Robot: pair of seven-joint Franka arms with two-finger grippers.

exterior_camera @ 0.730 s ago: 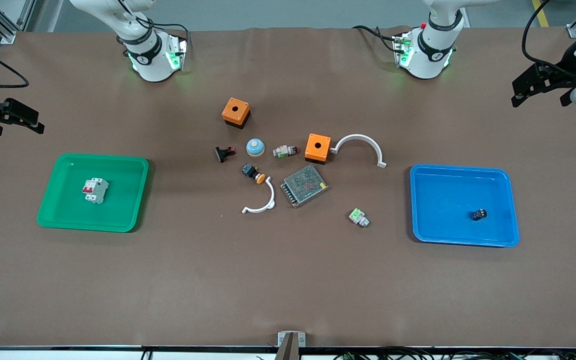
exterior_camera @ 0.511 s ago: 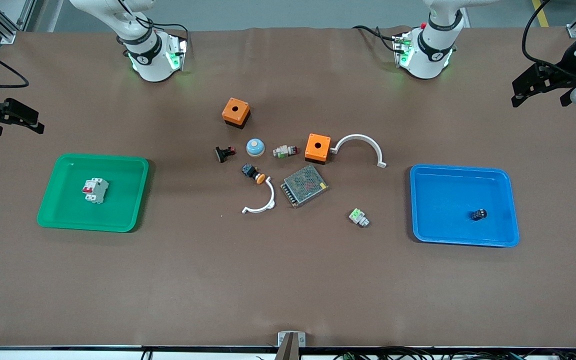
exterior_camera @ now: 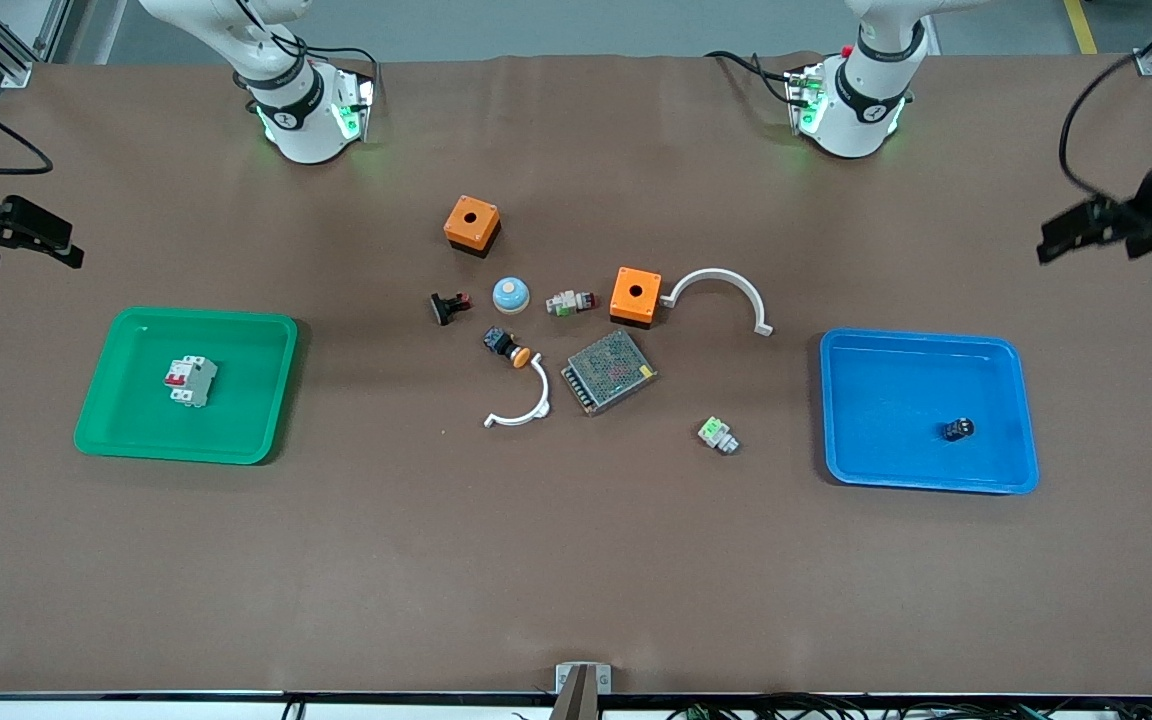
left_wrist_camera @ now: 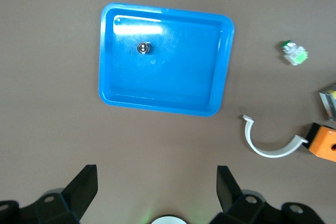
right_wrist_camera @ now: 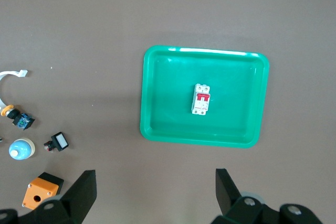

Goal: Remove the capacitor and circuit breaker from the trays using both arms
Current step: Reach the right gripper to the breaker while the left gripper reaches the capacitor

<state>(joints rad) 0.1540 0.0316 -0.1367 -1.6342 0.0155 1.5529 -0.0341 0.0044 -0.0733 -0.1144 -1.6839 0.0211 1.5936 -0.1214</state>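
The capacitor [exterior_camera: 957, 430], a tiny black cylinder, lies in the blue tray [exterior_camera: 926, 340] at the left arm's end of the table; it also shows in the left wrist view [left_wrist_camera: 143, 48]. The breaker [exterior_camera: 192, 381], white with a red lever, lies in the green tray [exterior_camera: 186, 316] at the right arm's end; it also shows in the right wrist view [right_wrist_camera: 201, 99]. My left gripper [exterior_camera: 1086, 240] [left_wrist_camera: 156, 182] is open and empty, high over the table's edge beside the blue tray. My right gripper [exterior_camera: 31, 255] is open and empty, high over the other edge beside the green tray [right_wrist_camera: 155, 184].
A cluster sits mid-table: two orange boxes [exterior_camera: 472, 224] [exterior_camera: 635, 295], two white arcs [exterior_camera: 726, 285] [exterior_camera: 526, 405], a metal mesh unit [exterior_camera: 609, 371], a blue dome [exterior_camera: 511, 293], a black button with orange cap [exterior_camera: 506, 346], a black clip [exterior_camera: 449, 306], two white-and-green connectors [exterior_camera: 718, 434] [exterior_camera: 570, 301].
My left gripper has moved and now shows lower in the front view, blurred by motion. My right gripper has shifted only slightly. The capacitor and breaker have not moved.
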